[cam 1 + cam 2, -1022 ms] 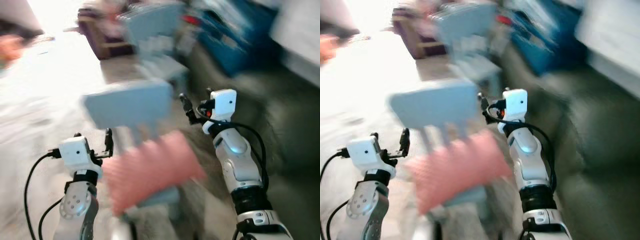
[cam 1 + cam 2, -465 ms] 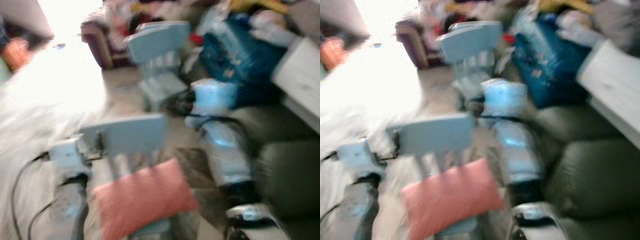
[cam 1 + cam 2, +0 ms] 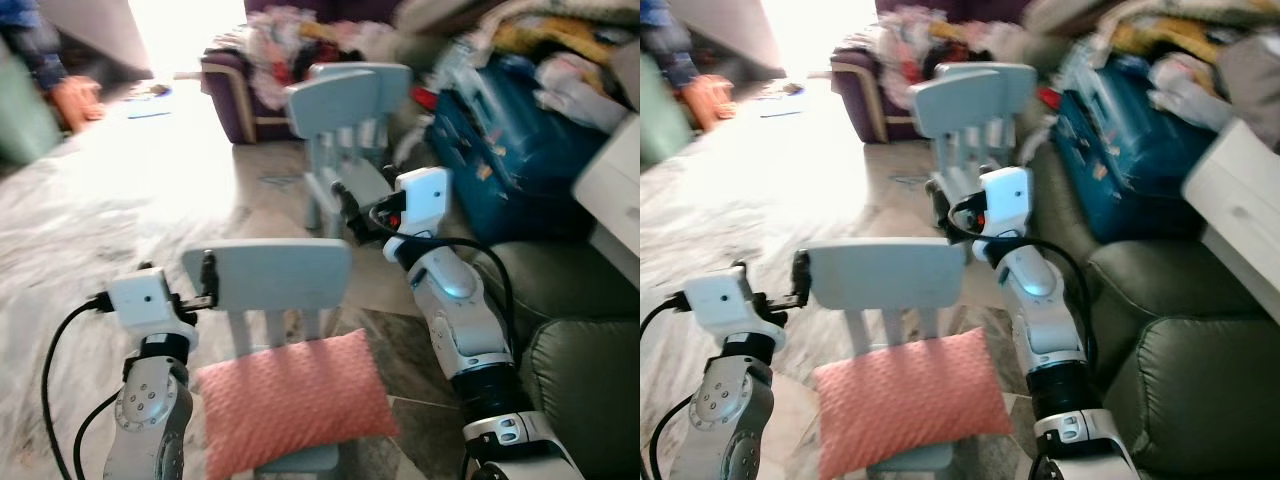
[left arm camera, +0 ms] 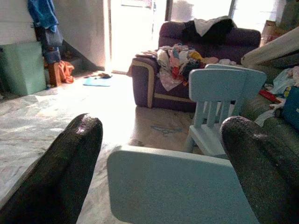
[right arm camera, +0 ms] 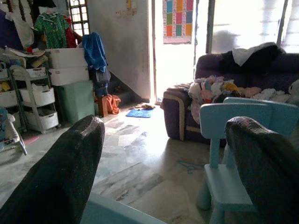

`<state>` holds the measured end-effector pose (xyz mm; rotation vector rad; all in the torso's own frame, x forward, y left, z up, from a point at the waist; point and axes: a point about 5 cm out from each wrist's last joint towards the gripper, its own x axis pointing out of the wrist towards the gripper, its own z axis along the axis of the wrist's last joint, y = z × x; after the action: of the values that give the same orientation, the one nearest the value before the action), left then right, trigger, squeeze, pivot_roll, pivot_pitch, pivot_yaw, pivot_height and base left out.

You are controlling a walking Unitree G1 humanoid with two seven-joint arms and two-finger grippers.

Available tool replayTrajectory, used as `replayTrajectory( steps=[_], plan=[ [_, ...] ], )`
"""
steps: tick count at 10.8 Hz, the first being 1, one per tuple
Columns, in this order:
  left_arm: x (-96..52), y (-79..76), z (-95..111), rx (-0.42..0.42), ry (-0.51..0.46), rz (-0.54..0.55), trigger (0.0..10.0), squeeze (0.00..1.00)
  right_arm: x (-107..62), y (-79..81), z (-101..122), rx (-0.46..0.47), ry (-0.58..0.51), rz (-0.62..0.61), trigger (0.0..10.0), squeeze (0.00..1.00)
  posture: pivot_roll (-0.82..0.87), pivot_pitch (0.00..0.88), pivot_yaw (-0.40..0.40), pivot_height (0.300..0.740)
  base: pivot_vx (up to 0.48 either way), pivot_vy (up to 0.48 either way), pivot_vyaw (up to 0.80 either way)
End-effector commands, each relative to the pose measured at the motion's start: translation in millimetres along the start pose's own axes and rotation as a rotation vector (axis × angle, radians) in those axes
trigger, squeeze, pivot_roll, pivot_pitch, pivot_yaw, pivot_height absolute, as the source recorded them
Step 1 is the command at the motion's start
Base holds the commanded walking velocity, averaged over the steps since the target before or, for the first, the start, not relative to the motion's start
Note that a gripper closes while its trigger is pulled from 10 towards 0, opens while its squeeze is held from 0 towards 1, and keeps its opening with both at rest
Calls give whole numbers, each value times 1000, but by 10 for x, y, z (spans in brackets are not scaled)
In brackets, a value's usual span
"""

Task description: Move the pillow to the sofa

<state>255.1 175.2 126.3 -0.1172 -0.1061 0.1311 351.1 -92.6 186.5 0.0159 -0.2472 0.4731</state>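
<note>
- The left gripper (image 3: 208,281) was raised at the left edge of the near chair's (image 3: 275,275) backrest, its two black fingers (image 4: 65,172) spread wide apart with nothing between them; the wrist view looked out over the top of that backrest.
- The pillow (image 3: 292,397), salmon-pink and textured, lay on the seat of the near chair, tilted a little and overhanging the seat's sides, just beside the left arm and touched by neither gripper.
- A second pale-blue chair (image 3: 345,110) stood farther back, with a purple sofa (image 4: 161,79) heaped with clothes behind it.
- The right gripper (image 3: 346,205) was held up between the two chairs, beyond the near backrest's right end; its fingers (image 5: 261,172) stood well apart and empty.
- A dark green sofa (image 3: 1200,370) sat at the right, beside the right arm.
- A blue suitcase (image 3: 510,150) lay on the far part of the green sofa, with bundled cloth piled above it.
- A white cabinet edge (image 3: 1240,215) showed at far right.
</note>
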Motion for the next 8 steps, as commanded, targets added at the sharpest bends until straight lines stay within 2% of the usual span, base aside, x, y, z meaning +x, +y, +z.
replayTrajectory(
  steps=[1, 5, 8],
  plan=[
    [-1, 2, -24, 15, 16, 10, 10000, 0, -25, -40, 33, -1, -13, -2, 10000, 0, -176, 23, 52, 740, 0, 0, 0],
    [-43, 30, -29, 44, 32, 26, 10000, 0, -10, 3, 20, 19, -6, 22, 10000, 0, -165, 30, 43, 740, 0, 0, 0],
    [-62, 47, -42, 28, 43, 40, 10000, 0, -12, 22, 11, 24, -3, 36, 10000, 0, -161, 36, 40, 740, 0, 470, 0]
  ],
)
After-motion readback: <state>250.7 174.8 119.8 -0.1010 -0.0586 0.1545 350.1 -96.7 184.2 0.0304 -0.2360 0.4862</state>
